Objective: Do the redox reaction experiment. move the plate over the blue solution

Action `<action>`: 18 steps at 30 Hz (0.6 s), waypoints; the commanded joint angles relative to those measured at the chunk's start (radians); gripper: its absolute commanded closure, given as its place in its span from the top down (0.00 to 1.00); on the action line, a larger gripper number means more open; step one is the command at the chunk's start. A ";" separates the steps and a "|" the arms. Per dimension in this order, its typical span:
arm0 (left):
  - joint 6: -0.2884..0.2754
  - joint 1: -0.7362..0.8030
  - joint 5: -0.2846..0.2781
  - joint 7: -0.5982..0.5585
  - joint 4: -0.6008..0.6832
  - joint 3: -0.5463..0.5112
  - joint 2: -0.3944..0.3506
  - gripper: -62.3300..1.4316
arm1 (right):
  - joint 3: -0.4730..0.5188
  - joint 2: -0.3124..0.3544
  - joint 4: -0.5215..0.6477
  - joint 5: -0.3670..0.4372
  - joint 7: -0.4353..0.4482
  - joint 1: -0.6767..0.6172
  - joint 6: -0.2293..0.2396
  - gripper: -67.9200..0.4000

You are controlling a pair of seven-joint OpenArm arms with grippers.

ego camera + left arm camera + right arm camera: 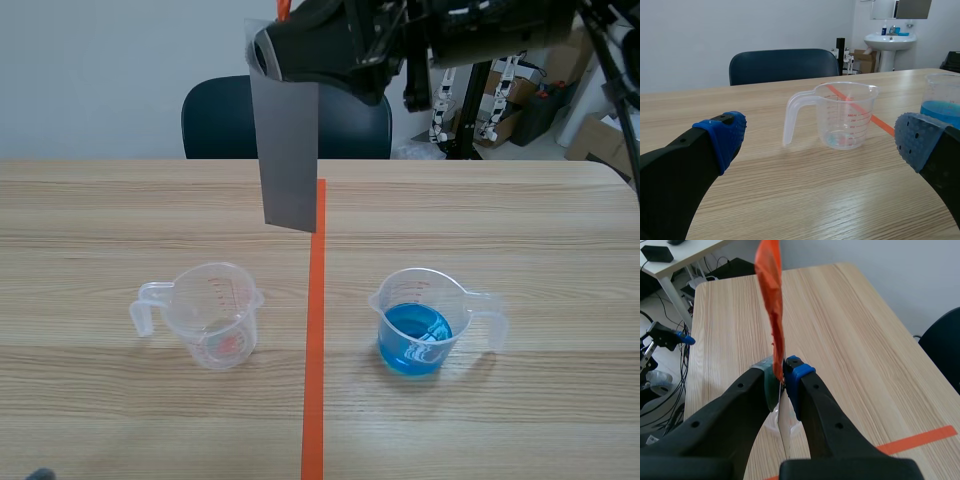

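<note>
Got the right end effector [782, 372] pinched shut on the top end of the grey plate [290, 150], right beside an orange tab [771, 290] sticking up past the fingers. Holding it high over the middle of the table [520, 230], a bit toward the far edge, long axis hanging straight down and clear of the wood, just to the left-edge side of the orange tape line [314, 400]. Going outward from there, hit the cup of blue solution [415, 335] off toward the right edge and closer to the near edge, so definitely not under the plate yet. Guessing the move needs a shift toward the right edge and back toward the near edge, keeping the thing vertical. Got the left end effector [821, 140] spread wide, gripping nothing, down low facing the empty cup [840, 117] on the left-edge side of the line. Nearer one for the job? Clearly the right, since holding it.
</note>
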 commanded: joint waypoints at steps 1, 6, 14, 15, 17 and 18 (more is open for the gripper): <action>-0.005 0.011 -0.006 -0.046 0.004 -0.002 -0.003 1.00 | 0.011 0.040 0.008 0.045 0.019 0.011 0.026 0.01; -0.005 0.029 -0.007 -0.046 0.005 -0.002 -0.013 1.00 | 0.011 0.179 0.008 0.122 0.092 -0.021 0.064 0.01; -0.005 0.169 -0.148 -0.046 0.089 -0.002 -0.119 0.76 | 0.012 0.357 0.008 0.121 0.219 -0.079 0.064 0.01; -0.005 0.190 -0.164 -0.046 0.105 -0.002 -0.142 0.71 | 0.012 0.378 0.008 0.121 0.238 -0.085 0.064 0.01; -0.005 0.230 -0.192 -0.046 0.135 -0.002 -0.191 0.63 | 0.012 0.423 0.008 0.121 0.281 -0.100 0.064 0.01; -0.005 0.248 -0.198 -0.046 0.150 -0.002 -0.218 0.60 | 0.012 0.446 0.008 0.121 0.305 -0.108 0.064 0.01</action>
